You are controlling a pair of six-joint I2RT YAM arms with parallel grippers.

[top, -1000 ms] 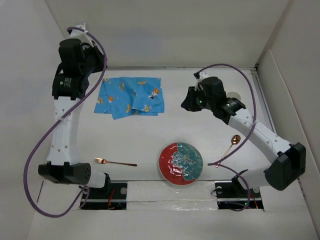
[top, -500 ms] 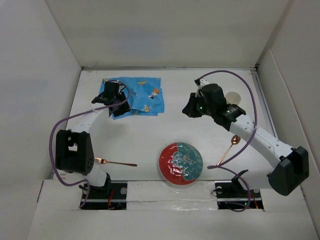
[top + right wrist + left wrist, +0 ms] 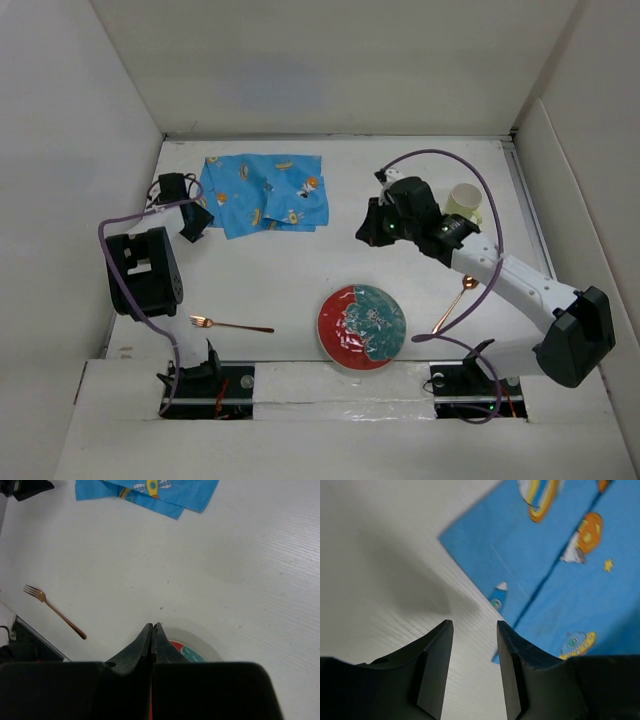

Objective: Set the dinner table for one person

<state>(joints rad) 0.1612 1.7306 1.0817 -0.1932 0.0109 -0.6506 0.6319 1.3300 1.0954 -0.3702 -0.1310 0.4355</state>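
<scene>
Dinner table (image 3: 300, 270): white surface under both my arms. It carries a blue mat (image 3: 262, 192) far left, a plate (image 3: 362, 327) at the near edge, a fork (image 3: 230, 324) to its left, a spoon (image 3: 457, 300) to its right and a cup (image 3: 464, 201) far right.

Change: my left arm (image 3: 145, 270) has dropped from its raised stance and folded low just off the mat's left edge. Left jaws parted, empty. My right arm (image 3: 500, 270) reaches over the middle. Right jaws have clenched on nothing.

Judgement: mat not yet gripped, setting hardly begun

The left hand (image 3: 193, 222) just beside the blue mat (image 3: 262, 190); the right hand (image 3: 368, 228) over the white counter (image 3: 280, 270), red-and-teal plate (image 3: 362, 326) toward the near edge from it.
</scene>
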